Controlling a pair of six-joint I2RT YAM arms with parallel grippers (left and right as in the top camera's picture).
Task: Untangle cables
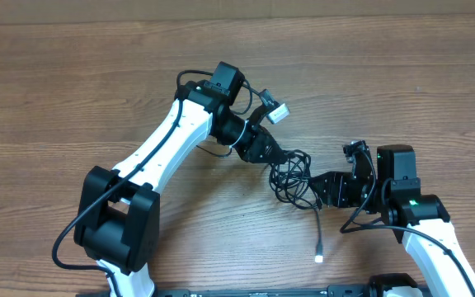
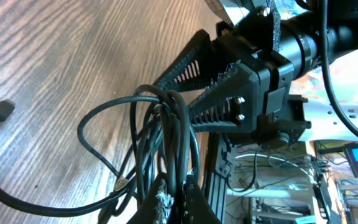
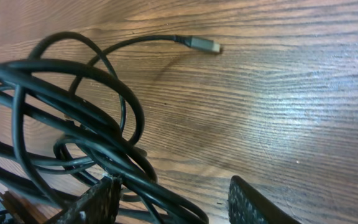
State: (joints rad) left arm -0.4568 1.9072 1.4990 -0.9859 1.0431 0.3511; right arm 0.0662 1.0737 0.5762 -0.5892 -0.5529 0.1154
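Observation:
The cables (image 1: 292, 175) are a tangle of thin black cords in the middle of the wooden table. One strand trails towards the front and ends in a white-tipped plug (image 1: 319, 258). My left gripper (image 1: 277, 157) sits at the tangle's left edge. In the left wrist view it (image 2: 179, 198) is shut on a few strands of the cables (image 2: 166, 134). My right gripper (image 1: 317, 188) is at the tangle's right edge, open. In the right wrist view its fingers (image 3: 176, 202) are spread wide, with cable loops (image 3: 73, 118) lying over the left finger. A silver-tipped plug (image 3: 205, 45) lies beyond.
A dark plug end (image 2: 2, 111) hangs in the air left of the tangle. The right gripper's ribbed fingers (image 2: 197, 93) show in the left wrist view just behind the cables. The table's far edge (image 1: 237, 18) runs along the top.

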